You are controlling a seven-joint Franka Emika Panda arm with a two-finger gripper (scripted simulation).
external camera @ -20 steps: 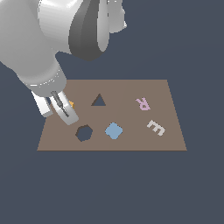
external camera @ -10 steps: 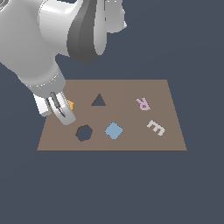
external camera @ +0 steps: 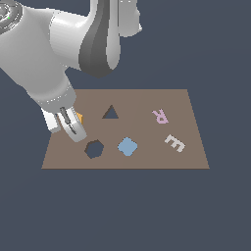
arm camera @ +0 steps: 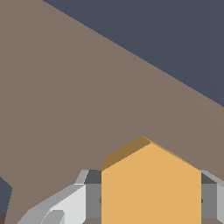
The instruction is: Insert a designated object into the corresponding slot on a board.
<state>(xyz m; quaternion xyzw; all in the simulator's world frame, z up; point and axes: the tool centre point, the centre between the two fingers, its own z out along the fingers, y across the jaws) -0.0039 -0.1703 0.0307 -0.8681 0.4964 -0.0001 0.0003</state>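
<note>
The orange hexagonal block (external camera: 78,117) shows as a sliver behind my gripper (external camera: 73,128) near the board's end at the exterior view's left. The wrist view has the block (arm camera: 151,188) filling the space between my two fingers (arm camera: 89,197), which press on its sides, so the gripper is shut on it. The dark hexagonal slot (external camera: 94,148) lies just to the exterior view's right of the fingertips and a little nearer the board's front edge. The brown board (external camera: 147,159) lies flat. Whether the block still touches the board is hidden.
Further along the board are a dark triangular cutout (external camera: 111,112), a light-blue rounded-square block (external camera: 127,146), a pink letter R (external camera: 160,116) and a white letter E (external camera: 175,142). The bulky arm (external camera: 93,39) hangs over the board's back left.
The gripper with the orange block has shifted slightly toward the exterior view's right and the board's front edge, closer to the hexagonal slot.
</note>
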